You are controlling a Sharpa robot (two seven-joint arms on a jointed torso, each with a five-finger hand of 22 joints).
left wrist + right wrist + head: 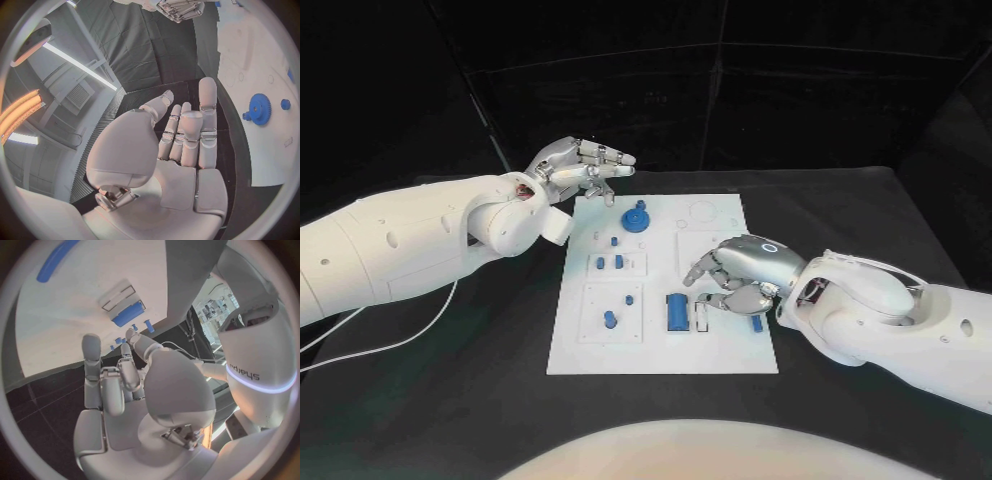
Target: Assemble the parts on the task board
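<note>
The white task board (661, 345) lies in the middle of the black table. On it are a blue gear (636, 218) at the far end, a long blue block (678, 312) near the front, and several small blue parts such as one (604, 263) at mid-left. My left hand (583, 165) hovers over the board's far left corner with its fingers stretched out and holds nothing; the left wrist view shows its bare palm (181, 150) beside the gear (259, 108). My right hand (740, 270) hangs over the board's right side, fingers bent down, palm (125, 390) bare.
A small blue piece (757, 323) lies just under my right hand at the board's right edge. The blue block (128, 314) lies on the board (81, 335) just left of my right fingers. A white cable (387, 335) trails off the left arm.
</note>
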